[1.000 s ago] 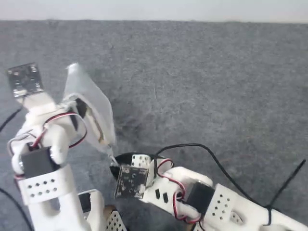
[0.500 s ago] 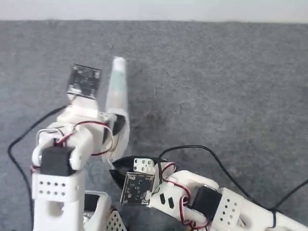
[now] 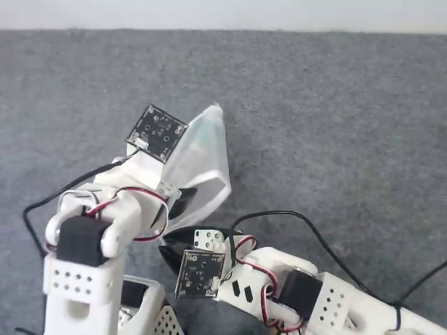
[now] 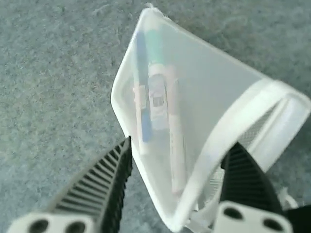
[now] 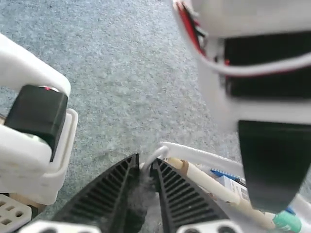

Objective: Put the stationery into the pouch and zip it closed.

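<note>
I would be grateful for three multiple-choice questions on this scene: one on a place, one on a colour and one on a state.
1. Where is the stationery relative to the pouch? A inside it; B beneath it; C beside it.
2. The pouch is: A black; B translucent white; C red.
3. The right gripper is: A wide open; B shut on a pen; C shut on the zip pull.
Answers: A, it shows through the pouch wall; B, plain in the left wrist view; C, the white loop sits pinched in it.

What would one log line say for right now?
left gripper: jaws shut on pouch | right gripper: jaws pinch zip pull | pens: inside pouch
</note>
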### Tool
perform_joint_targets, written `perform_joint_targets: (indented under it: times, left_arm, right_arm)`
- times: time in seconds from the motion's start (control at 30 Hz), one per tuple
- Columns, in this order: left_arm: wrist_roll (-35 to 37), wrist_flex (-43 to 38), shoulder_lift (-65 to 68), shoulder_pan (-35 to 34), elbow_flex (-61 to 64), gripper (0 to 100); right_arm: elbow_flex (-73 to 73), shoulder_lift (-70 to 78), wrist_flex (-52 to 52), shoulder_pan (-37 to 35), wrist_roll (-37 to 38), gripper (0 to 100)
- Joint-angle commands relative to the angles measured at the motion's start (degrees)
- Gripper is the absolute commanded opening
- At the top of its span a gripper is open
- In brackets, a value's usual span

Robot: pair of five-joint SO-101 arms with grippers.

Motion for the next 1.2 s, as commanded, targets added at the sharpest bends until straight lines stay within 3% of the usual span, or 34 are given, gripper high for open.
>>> perform_joint_targets:
  times: [0.0, 0.1, 0.33, 0.53, 0.8, 0.93, 1.17]
  left_arm:
    - [-2.5, 4.3, -1.7, 0.2, -6.1, 28]
    - [-4.7, 7.4, -1.7, -0.3, -8.5, 27]
    - [-9.6, 9.4, -1.7, -10.1, -13.0, 27]
    - [-13.0, 9.7, -1.7, -13.9, -12.9, 27]
    - [-17.4, 11.2, -1.7, -13.8, -12.9, 27]
    - [-16.9, 11.6, -1.7, -10.0, -12.8, 28]
    - [-9.4, 11.3, -1.7, -2.0, -11.3, 28]
  right_arm:
    - [-1.5, -1.9, 0.1, -0.7, 0.9, 0.6]
    - [-1.5, -1.9, 0.1, -0.7, 0.9, 0.6]
    - [-1.9, -2.4, -0.3, 4.2, 0.9, 0.6]
    - [-2.0, -13.6, 2.8, 8.0, 1.1, 0.6]
    - [-6.2, -22.8, 9.7, 15.3, 4.2, 0.6]
    - [-6.2, -23.5, 9.1, 17.3, 4.2, 0.6]
    - [-6.0, -23.3, 5.4, 23.1, 4.0, 0.6]
